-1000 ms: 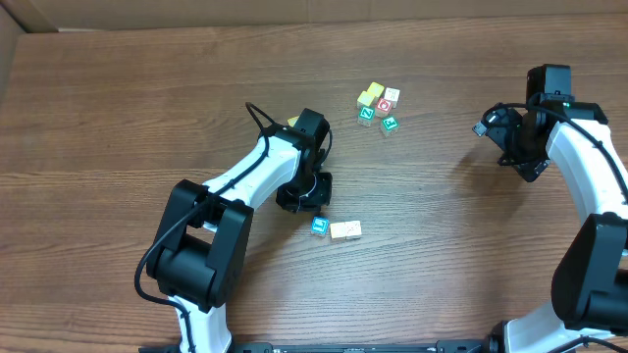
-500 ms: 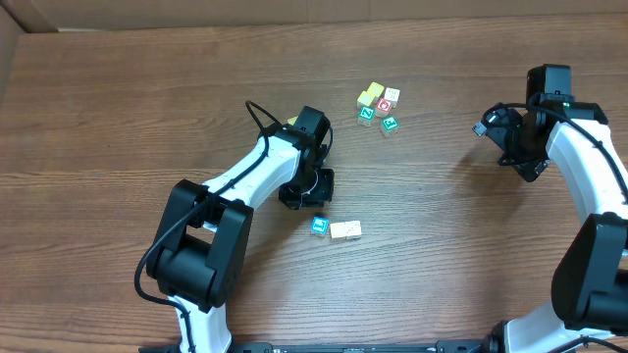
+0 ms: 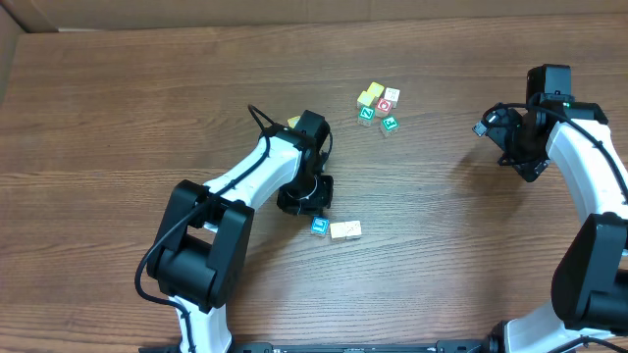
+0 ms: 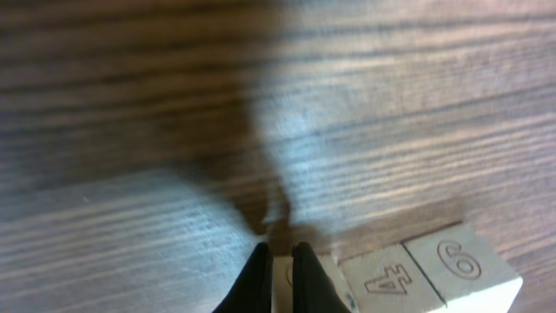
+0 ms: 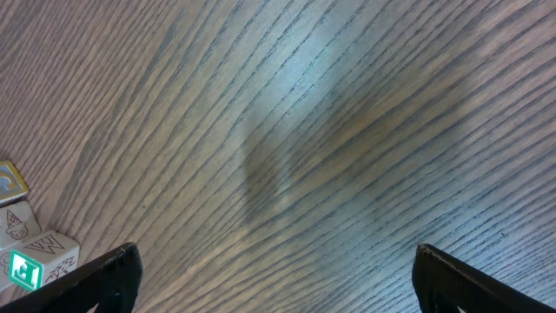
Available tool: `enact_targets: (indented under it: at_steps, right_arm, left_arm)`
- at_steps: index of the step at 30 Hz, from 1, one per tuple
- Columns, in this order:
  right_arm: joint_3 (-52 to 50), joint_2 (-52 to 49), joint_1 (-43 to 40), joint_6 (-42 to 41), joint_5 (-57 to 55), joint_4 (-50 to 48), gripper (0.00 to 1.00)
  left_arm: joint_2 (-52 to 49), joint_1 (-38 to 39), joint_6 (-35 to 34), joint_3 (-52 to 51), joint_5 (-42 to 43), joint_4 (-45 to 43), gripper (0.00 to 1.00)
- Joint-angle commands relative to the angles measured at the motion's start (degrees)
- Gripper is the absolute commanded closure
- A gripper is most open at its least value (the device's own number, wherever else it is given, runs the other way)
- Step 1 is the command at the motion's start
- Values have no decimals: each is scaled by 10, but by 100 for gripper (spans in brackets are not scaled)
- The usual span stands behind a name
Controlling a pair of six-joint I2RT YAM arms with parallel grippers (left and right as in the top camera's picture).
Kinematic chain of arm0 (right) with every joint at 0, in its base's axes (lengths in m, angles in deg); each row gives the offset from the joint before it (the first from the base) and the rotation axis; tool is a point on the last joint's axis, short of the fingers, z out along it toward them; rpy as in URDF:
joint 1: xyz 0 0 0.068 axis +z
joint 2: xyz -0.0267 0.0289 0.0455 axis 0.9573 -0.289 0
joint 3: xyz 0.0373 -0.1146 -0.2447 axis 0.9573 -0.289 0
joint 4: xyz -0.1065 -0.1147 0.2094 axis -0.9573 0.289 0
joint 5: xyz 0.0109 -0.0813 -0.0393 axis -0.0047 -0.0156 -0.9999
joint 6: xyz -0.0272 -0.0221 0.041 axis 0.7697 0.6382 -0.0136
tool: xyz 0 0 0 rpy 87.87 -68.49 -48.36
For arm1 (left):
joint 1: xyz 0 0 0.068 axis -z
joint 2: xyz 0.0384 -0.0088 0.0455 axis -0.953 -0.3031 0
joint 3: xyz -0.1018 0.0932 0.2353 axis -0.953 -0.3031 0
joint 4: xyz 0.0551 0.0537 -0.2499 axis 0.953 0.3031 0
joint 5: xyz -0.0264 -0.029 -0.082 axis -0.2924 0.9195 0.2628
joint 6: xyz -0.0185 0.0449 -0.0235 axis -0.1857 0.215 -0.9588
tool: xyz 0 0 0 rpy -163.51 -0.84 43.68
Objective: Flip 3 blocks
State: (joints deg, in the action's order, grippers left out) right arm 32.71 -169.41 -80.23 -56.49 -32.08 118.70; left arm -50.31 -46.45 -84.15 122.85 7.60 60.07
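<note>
Three small blocks lie in a row on the wooden table: a blue-framed block, then two pale ones. In the left wrist view the pale pair show an engraved "4" and a "6". My left gripper is shut with nothing held. Its tips are right over the near edge of the blue-framed block, and I cannot tell whether they touch it. My right gripper is open and empty over bare wood at the far right.
A tight group of yellow, green, red and white cubes sits at the back centre, and some show at the left edge of the right wrist view. A lone yellow cube peeks out behind my left arm.
My left gripper drew back a little, then came down toward the blue-framed block, still shut. The blocks and the right arm have not moved.
</note>
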Motion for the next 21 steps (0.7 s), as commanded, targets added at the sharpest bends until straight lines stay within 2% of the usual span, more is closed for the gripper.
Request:
enact_targets:
  at_steps: [1,12,17,21]
  right_arm:
    - [5,3,0,4,-3,-1,0]
    - [5,3,0,4,-3,-1,0]
    - [5,3,0,4,-3,-2,0]
    - [5,3,0,4,-3,-2,0]
  left_arm:
    - [2,7,10,-2,10,11,96]
    - [2,7,5,-2,6,28,96]
    - [2,-10,-51,7,-83,33,96]
    - [6,-48,-79,22,-86,54,96]
